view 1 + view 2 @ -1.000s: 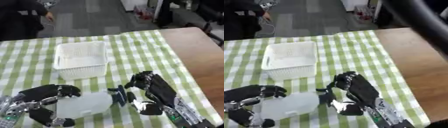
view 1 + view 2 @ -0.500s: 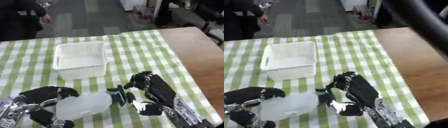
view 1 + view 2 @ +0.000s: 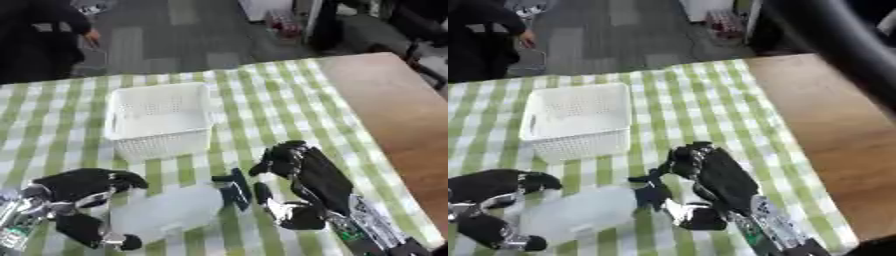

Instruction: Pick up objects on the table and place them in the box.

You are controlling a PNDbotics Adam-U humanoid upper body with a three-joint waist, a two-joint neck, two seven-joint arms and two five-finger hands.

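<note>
Lengthwise between both hands near the table's [image 3: 262,107] front edge lies a translucent bottle [image 3: 171,212] (dark cap rightward); left hand [image 3: 83,202] curls round its base, right hand [image 3: 302,187] stays half-curled, empty; basket [image 3: 159,120] beyond.

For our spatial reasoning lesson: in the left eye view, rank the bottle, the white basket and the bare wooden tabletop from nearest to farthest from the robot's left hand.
1. Bottle: beside the left hand, at its right.
2. White basket: up the table.
3. Bare wooden tabletop: far right.
</note>
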